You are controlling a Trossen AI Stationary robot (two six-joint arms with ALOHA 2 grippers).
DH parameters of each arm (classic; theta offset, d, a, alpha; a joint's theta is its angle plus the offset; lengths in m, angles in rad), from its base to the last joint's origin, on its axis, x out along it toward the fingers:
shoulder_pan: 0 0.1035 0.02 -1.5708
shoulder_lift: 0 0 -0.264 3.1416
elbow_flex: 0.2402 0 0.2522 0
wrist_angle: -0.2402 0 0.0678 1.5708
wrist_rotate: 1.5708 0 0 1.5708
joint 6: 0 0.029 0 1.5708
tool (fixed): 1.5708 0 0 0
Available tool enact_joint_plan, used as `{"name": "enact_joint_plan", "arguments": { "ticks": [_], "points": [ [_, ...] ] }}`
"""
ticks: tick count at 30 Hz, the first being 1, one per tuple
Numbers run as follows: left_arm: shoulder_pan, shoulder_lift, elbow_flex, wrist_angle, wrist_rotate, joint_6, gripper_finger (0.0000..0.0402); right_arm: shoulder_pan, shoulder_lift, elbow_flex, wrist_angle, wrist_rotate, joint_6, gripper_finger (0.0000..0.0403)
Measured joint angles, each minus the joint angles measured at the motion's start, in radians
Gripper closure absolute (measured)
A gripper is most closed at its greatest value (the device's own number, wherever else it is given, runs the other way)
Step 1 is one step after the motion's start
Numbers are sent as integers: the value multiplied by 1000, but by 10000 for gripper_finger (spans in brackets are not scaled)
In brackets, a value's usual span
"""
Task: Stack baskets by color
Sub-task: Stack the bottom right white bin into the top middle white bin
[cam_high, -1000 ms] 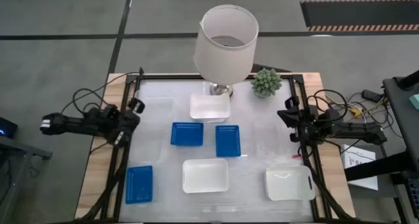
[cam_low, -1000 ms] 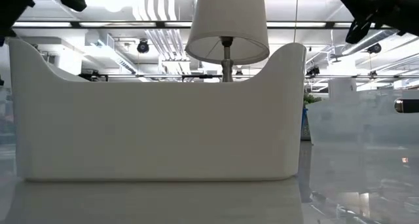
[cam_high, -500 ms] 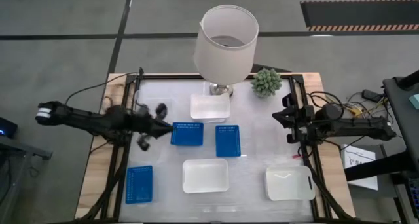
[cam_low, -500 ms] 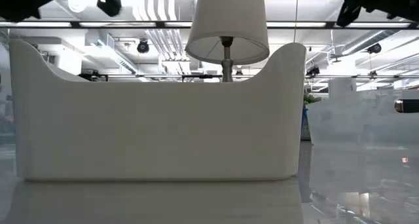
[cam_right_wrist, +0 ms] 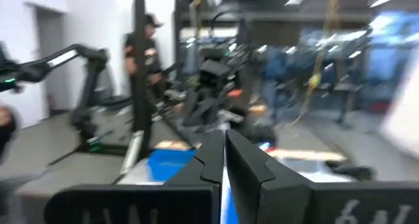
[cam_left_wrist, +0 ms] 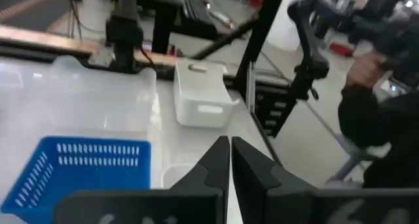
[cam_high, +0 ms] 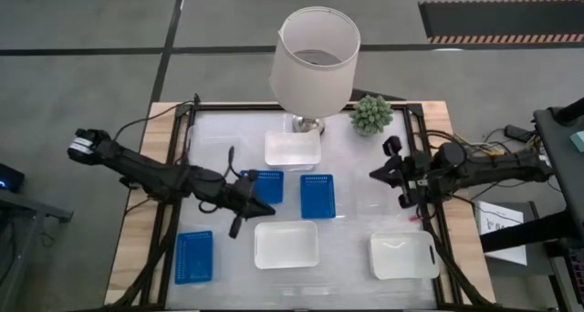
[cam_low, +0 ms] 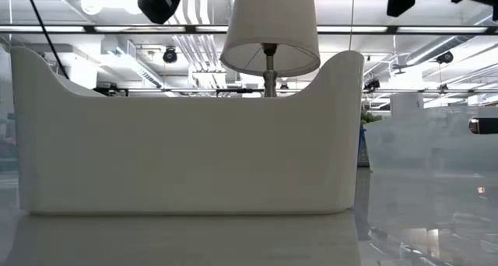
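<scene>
High view: closed left tool (cam_high: 262, 205) seen at centre-left, over the blue basket (cam_high: 264, 185), closed right tool (cam_high: 375, 174) at right, empty, white baskets (cam_high: 286, 244) along the bench (cam_high: 351, 248) bottom, low view: white basket wall (cam_low: 187, 153) filling the frame.

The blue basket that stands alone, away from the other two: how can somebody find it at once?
Start at the lamp at the table's far edge, then cross to the near left corner. The blue basket lies there by the wooden edge. The other two blue baskets lie mid-table; this one has only a white basket beside it.
</scene>
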Motion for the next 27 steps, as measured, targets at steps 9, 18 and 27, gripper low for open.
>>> {"name": "enact_joint_plan", "arguments": {
  "ticks": [9, 18, 27],
  "points": [
    [-29, 14, 28, 3, -2, 47, 402, 272, 216, 249, -243, 143, 245, 394],
    [-29, -24, 21, 3, -3, 71, 402, 472, 516, 535, -635, 226, 716, 394],
    [-29, -26, 21, 10, 0, 157, 402, 630, 785, 733, -1135, 298, 1248, 394]
  ]
}}
